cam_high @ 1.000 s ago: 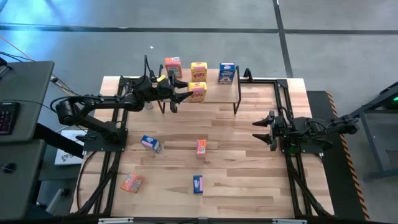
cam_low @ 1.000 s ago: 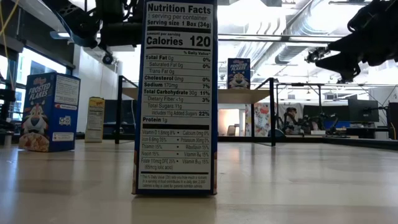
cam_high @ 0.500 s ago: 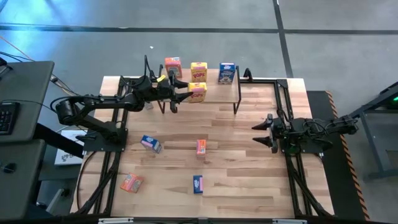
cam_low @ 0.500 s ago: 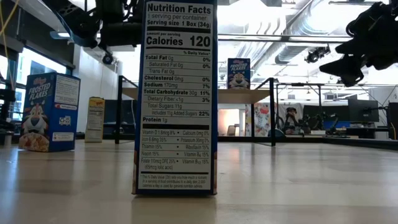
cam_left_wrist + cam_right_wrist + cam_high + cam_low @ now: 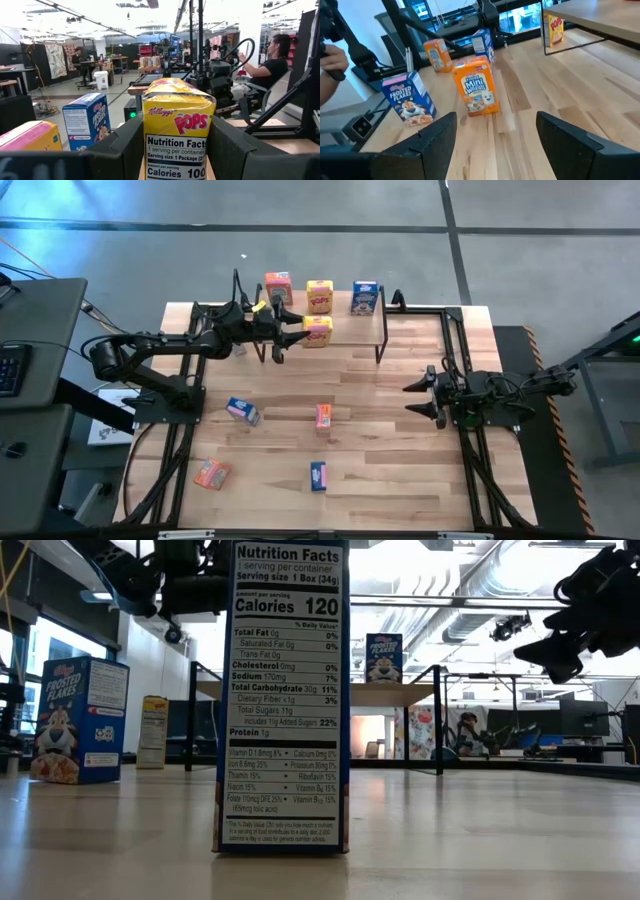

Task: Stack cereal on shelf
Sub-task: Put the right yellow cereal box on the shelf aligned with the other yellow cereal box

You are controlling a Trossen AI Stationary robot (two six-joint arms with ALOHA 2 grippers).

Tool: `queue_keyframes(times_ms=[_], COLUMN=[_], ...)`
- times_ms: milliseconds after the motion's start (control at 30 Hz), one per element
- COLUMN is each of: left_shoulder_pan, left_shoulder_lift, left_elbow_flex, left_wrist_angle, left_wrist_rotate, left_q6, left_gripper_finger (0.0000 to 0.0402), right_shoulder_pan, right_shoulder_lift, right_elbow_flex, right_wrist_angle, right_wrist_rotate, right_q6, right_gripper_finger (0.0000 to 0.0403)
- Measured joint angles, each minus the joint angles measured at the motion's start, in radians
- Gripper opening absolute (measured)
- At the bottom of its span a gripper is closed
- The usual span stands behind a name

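The shelf (image 5: 345, 328) stands at the table's far middle. On its top stand an orange-red box (image 5: 279, 286), a yellow box (image 5: 319, 295) and a blue box (image 5: 365, 297). My left gripper (image 5: 300, 330) is shut on another yellow box (image 5: 318, 332) over the shelf's near middle part. Whether that box's bottom rests on the shelf is hidden. A yellow box (image 5: 553, 28) stands on the table left of the shelf. My right gripper (image 5: 412, 397) is open and empty above the table's right side. My left gripper pinches the yellow box between its two fingers (image 5: 231, 145), on the two faces on either side of the nutrition panel (image 5: 176, 150). The fingers reach in level from the table's left. The box stands upright between them.
Loose boxes lie on the table: a blue one (image 5: 243, 410) at the middle left, an orange one (image 5: 324, 416) at the middle, a blue one (image 5: 318, 475) and an orange one (image 5: 212, 473) near the front edge. Black frame rails run along both table sides.
My right gripper has shifted a little toward the table's front, turned and dipped lower, and has stayed open.
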Motion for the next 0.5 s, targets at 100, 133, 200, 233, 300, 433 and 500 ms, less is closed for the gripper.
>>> queue_keyframes(times_ms=[100, 133, 200, 233, 300, 433, 500], left_shoulder_pan=[0.013, 0.019, 0.031, 0.038, 0.052, 0.066, 0.072], left_shoulder_lift=[0.0, 0.0, 0.007, 0.011, 0.018, 0.046, 0.058], left_elbow_flex=[0.0, 0.0, 0.001, 0.002, 0.002, 0.002, 0.001], left_wrist_angle=[0.0, 0.0, 0.002, -0.001, 0.0, 0.0, 0.022], left_wrist_rotate=[0.002, 0.001, 0.0, 0.0, 0.0, 0.0, 0.001], left_q6=[0.001, 0.001, 0.001, 0.001, 0.001, 0.001, 0.001], left_gripper_finger=[0.0172, 0.0172, 0.0172, 0.0172, 0.0172, 0.0172, 0.0172], right_shoulder_pan=[0.0, 0.0, 0.0, 0.0, 0.0, 0.0, 0.0], right_shoulder_lift=[0.0, 0.0, 0.0, 0.0, 0.0, 0.0, 0.0], right_elbow_flex=[0.0, 0.0, 0.0, 0.0, 0.0, 0.0, 0.0], right_wrist_angle=[0.0, 0.0, -0.001, 0.0, -0.001, -0.001, -0.002], right_wrist_rotate=[-0.001, -0.001, -0.001, -0.001, -0.001, -0.002, -0.002], right_q6=[0.036, 0.052, 0.074, 0.075, 0.075, 0.075, 0.075], right_gripper_finger=[0.0266, 0.0266, 0.0266, 0.0266, 0.0266, 0.0266, 0.0266])
